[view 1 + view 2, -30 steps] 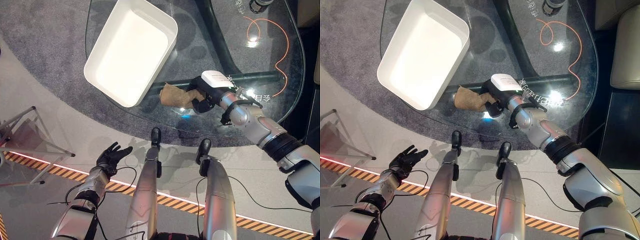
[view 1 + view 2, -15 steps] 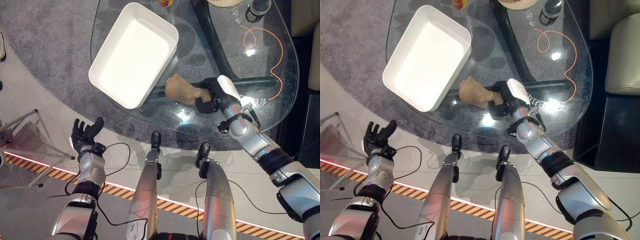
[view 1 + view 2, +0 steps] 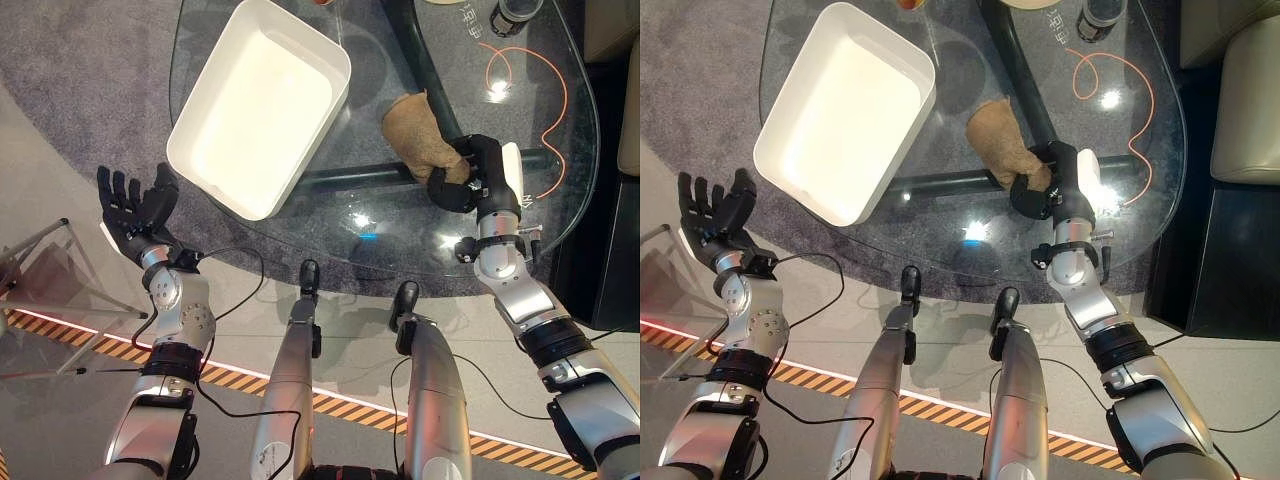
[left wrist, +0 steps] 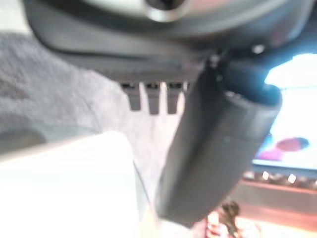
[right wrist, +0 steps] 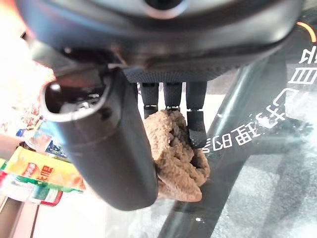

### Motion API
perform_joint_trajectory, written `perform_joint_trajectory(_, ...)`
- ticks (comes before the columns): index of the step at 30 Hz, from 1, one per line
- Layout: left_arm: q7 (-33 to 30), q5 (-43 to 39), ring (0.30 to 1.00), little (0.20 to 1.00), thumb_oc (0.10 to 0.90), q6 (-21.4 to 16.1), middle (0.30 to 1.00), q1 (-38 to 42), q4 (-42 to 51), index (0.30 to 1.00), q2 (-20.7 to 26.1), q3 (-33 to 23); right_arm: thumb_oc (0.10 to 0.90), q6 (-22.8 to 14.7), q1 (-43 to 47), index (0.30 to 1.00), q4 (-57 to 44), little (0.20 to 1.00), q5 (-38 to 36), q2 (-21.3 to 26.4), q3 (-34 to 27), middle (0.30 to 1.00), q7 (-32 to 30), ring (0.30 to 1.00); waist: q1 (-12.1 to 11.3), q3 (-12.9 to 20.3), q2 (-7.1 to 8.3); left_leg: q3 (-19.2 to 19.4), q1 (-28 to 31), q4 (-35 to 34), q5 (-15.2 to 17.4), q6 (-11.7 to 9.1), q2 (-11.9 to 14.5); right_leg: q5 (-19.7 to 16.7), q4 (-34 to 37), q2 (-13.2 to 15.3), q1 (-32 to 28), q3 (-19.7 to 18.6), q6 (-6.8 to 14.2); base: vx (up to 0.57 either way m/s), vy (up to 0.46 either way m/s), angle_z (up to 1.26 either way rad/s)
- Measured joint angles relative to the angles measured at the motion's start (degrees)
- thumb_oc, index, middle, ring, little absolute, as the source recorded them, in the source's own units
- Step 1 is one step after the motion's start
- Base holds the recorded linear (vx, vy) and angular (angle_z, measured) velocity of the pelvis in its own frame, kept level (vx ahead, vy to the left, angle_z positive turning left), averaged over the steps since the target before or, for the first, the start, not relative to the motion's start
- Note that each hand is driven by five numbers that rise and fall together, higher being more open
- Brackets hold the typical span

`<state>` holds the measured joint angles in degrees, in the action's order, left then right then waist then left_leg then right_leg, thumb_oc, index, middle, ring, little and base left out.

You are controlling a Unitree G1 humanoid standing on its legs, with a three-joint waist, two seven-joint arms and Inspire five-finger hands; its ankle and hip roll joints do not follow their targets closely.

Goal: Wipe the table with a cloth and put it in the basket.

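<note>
Grey carpet lies under the oval glass table [image 3: 300, 215] that we look down on. Our right hand [image 3: 480, 175] is over the glass, its fingers [image 5: 196, 124] and thumb curled around a crumpled tan cloth [image 3: 420, 135], most of which pokes out past the fingers on their far side and toward our left. Farther left of those fingers sits a white rectangular basket [image 3: 262, 105], apart from the cloth. Beyond the fingers, an orange printed line loops across the glass. Our left hand [image 3: 135, 210] is raised off the table's near left edge, fingers spread and released, holding nothing.
</note>
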<state>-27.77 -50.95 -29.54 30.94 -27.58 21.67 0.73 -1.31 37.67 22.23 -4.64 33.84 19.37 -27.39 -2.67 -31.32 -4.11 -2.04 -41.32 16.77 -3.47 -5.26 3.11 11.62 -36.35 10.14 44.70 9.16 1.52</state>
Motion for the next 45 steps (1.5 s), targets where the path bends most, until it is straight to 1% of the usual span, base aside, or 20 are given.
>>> perform_joint_trajectory(2,1.14,0.02,0.9,0.9,0.8,-0.16,0.9,-0.39,2.75,0.9,-1.22,-0.39,0.1,-0.16,-1.19,0.3,-1.92,0.2,0.05,-0.21,-0.88,0.3,0.0,0.3,-0.12,-0.04,0.07,-0.01,-0.03,-0.19,0.1,0.15,0.01,0.03,0.01,-0.01,0.09,0.02,0.01,0.0,0.0,0.0)
perform_joint_trajectory(3,3.43,0.09,0.9,0.9,0.8,-0.55,0.9,-1.86,5.18,0.9,-2.25,-0.25,0.1,-0.94,-2.3,0.3,-4.18,0.2,0.07,-0.58,-1.35,0.3,0.0,0.3,-0.02,-0.07,0.12,-0.01,-0.02,-0.52,0.11,0.19,0.02,0.03,0.06,-0.02,0.21,0.03,0.01,0.0,0.0,0.0)
perform_joint_trajectory(7,5.39,0.04,0.9,0.9,0.8,-0.37,0.9,-3.95,9.91,0.9,-3.6,0.2,0.1,-1.65,-2.99,0.3,-6.93,0.2,0.23,-1.38,-1.65,0.3,0.03,0.3,0.01,-0.14,0.29,-0.01,-0.03,-0.71,0.09,0.16,0.03,0.05,0.19,-0.05,0.25,0.03,0.04,0.0,0.0,0.0)
perform_joint_trajectory(10,9.29,0.03,0.9,0.9,0.8,1.74,0.9,-4.42,13.48,0.9,-3.59,0.63,0.1,-2.6,-3.15,0.3,-9.18,0.2,0.87,-2.91,-2.44,0.3,0.37,0.3,-0.2,-0.15,0.31,0.05,-0.06,-0.77,-0.02,-0.01,0.02,0.05,0.23,-0.04,0.22,0.04,0.05,0.0,0.0,0.0)
perform_joint_trajectory(11,9.49,0.02,0.9,0.9,0.8,1.92,0.9,-4.46,13.81,0.9,-3.58,0.64,0.1,-2.6,-3.24,0.3,-9.59,0.2,0.93,-2.89,-2.51,0.3,0.5,0.3,-0.21,-0.15,0.32,0.05,-0.09,-0.78,-0.02,-0.01,0.02,0.04,0.24,-0.04,0.22,0.05,0.05,0.0,0.0,0.0)
perform_joint_trajectory(12,11.36,0.0,0.9,0.9,0.8,3.26,0.9,-5.09,15.47,0.9,-3.51,0.69,0.1,-2.79,-3.88,0.3,-11.32,0.2,1.46,-2.85,-2.81,0.3,1.19,0.3,-0.24,-0.15,0.33,0.05,-0.12,-0.78,-0.03,0.0,0.0,0.04,0.25,-0.03,0.18,0.06,0.07,0.0,0.0,0.0)
perform_joint_trajectory(13,11.95,-0.01,0.9,0.9,0.8,3.63,0.9,-5.14,15.63,0.9,-3.48,0.69,0.1,-2.88,-3.96,0.3,-11.64,0.2,1.56,-2.85,-2.81,0.3,1.35,0.3,-0.24,-0.15,0.33,0.06,-0.12,-0.75,-0.03,0.0,0.0,0.04,0.25,-0.03,0.16,0.06,0.07,0.0,0.0,0.0)
perform_joint_trajectory(14,14.37,-0.04,0.9,0.9,0.8,5.29,0.9,-5.03,15.71,0.9,-3.36,0.71,0.1,-3.14,-4.07,0.3,-12.74,0.2,2.39,-2.86,-2.8,0.3,2.34,0.3,-0.2,-0.14,0.33,0.06,-0.11,-0.74,-0.03,0.0,0.0,0.04,0.28,-0.03,0.14,0.07,0.07,0.0,0.0,0.0)
perform_joint_trajectory(18,20.13,-2.5,0.9,0.9,0.8,9.44,0.9,-5.17,15.81,0.9,-3.01,1.6,0.1,-4.27,-4.09,0.3,-12.88,0.2,2.5,-2.82,-2.8,0.3,4.67,0.3,-0.18,-0.14,0.34,0.08,-0.09,-0.73,-0.03,0.0,0.01,0.03,0.28,-0.02,0.12,0.08,0.07,0.0,0.0,0.0)
perform_joint_trajectory(20,22.39,-4.15,0.9,0.9,0.8,11.26,0.9,-5.37,15.83,0.9,-2.8,2.61,0.1,-4.27,-4.33,0.3,-13.29,0.2,2.51,-2.8,-2.78,0.3,5.45,0.3,-0.2,-0.14,0.34,0.08,-0.08,-0.73,-0.03,0.0,0.01,0.03,0.3,-0.02,0.12,0.09,0.07,0.0,0.0,0.0)
perform_joint_trajectory(22,24.83,-6.78,0.9,0.9,0.8,14.19,0.9,-6.02,16.43,0.9,-2.57,3.19,0.1,-4.27,-4.84,0.3,-14.67,0.2,2.52,-2.59,-2.71,0.3,6.7,0.3,-0.06,-0.14,0.34,0.11,-0.09,-0.74,-0.02,0.0,0.01,0.03,0.44,-0.03,0.11,0.08,0.08,0.0,0.0,0.0)
perform_joint_trajectory(25,26.94,-9.19,0.9,0.9,0.8,17.51,0.9,-6.57,17.37,0.9,-2.4,4.53,0.1,-4.31,-4.89,0.3,-16.08,0.2,2.54,-2.38,-2.68,0.3,8.11,0.3,-0.06,-0.14,0.34,0.12,-0.08,-0.75,-0.03,0.0,0.02,0.02,0.36,-0.04,0.09,0.08,0.08,0.0,0.0,0.0)
perform_joint_trajectory(27,28.0,-10.18,0.9,0.9,0.8,18.38,0.9,-6.6,17.53,0.9,-2.01,5.4,0.1,-4.35,-4.84,0.3,-16.58,0.2,2.53,-2.16,-2.59,0.3,8.63,0.3,-0.06,-0.14,0.33,0.13,-0.07,-0.75,-0.03,0.0,0.01,0.02,0.37,-0.03,0.07,0.07,0.09,0.0,0.0,0.0)
perform_joint_trajectory(28,29.31,-11.45,0.9,0.9,0.8,19.7,0.9,-6.52,17.56,0.9,-1.51,6.0,0.1,-4.36,-4.79,0.3,-17.07,0.2,2.53,-2.06,-2.44,0.3,9.21,0.3,-0.03,-0.14,0.34,0.13,-0.04,-0.75,-0.03,0.0,0.01,0.01,0.37,-0.03,0.05,0.07,0.1,0.0,0.0,0.0)
perform_joint_trajectory(30,30.19,-12.93,0.9,0.9,0.8,20.45,0.9,-6.3,17.57,0.9,-0.53,6.96,0.1,-4.57,-4.72,0.3,-17.22,0.2,2.5,-2.03,-2.14,0.3,9.66,0.3,-0.02,-0.14,0.34,0.15,0.0,-0.74,-0.03,0.0,0.01,0.01,0.32,-0.03,0.03,0.05,0.1,0.0,0.0,0.0)
perform_joint_trajectory(34,32.35,-16.69,0.9,0.9,0.8,22.06,0.9,-5.85,17.58,0.9,-0.42,7.58,0.1,-4.57,-4.62,0.3,-17.22,0.2,2.36,-1.67,-0.8,0.3,10.5,0.3,0.0,-0.14,0.34,0.18,0.13,-0.73,-0.03,0.0,0.01,0.0,0.29,-0.03,-0.06,0.03,0.1,0.0,0.0,0.0)
perform_joint_trajectory(37,33.87,-20.33,0.9,0.9,0.8,24.44,0.9,-5.72,17.83,0.9,-0.44,8.27,0.1,-4.57,-4.55,0.3,-17.22,0.2,2.28,-1.54,0.42,0.3,12.06,0.3,0.13,-0.14,0.34,0.18,0.15,-0.73,-0.03,0.0,0.01,-0.02,0.35,-0.03,-0.09,0.03,0.11,0.0,0.0,0.0)
perform_joint_trajectory(38,33.98,-20.58,0.9,0.9,0.8,24.56,0.9,-5.71,17.85,0.9,-0.44,8.4,0.1,-4.57,-4.55,0.3,-17.22,0.2,2.27,-1.54,0.55,0.3,12.2,0.3,0.15,-0.14,0.34,0.19,0.15,-0.73,-0.03,0.0,0.02,-0.02,0.34,-0.03,-0.1,0.02,0.11,0.0,0.0,0.0)
perform_joint_trajectory(39,35.12,-22.33,0.9,0.9,0.8,25.55,0.9,-5.59,17.86,0.9,-0.41,9.37,0.1,-4.56,-4.48,0.3,-17.22,0.2,2.25,-1.39,1.61,0.3,12.74,0.3,0.27,-0.14,0.34,0.19,0.17,-0.74,-0.03,0.0,0.01,-0.04,0.39,-0.03,-0.14,0.02,0.14,0.0,0.0,0.0)
perform_joint_trajectory(45,36.1,-22.67,0.9,0.9,0.8,26.89,0.9,-3.92,18.1,0.9,-0.43,11.62,0.1,-4.56,-3.8,0.3,-17.22,0.2,2.21,-0.23,4.17,0.3,13.83,0.3,0.51,-0.14,0.35,0.2,0.17,-0.76,-0.04,0.0,0.01,-0.09,0.43,-0.03,-0.17,0.03,0.19,0.0,0.0,0.0)
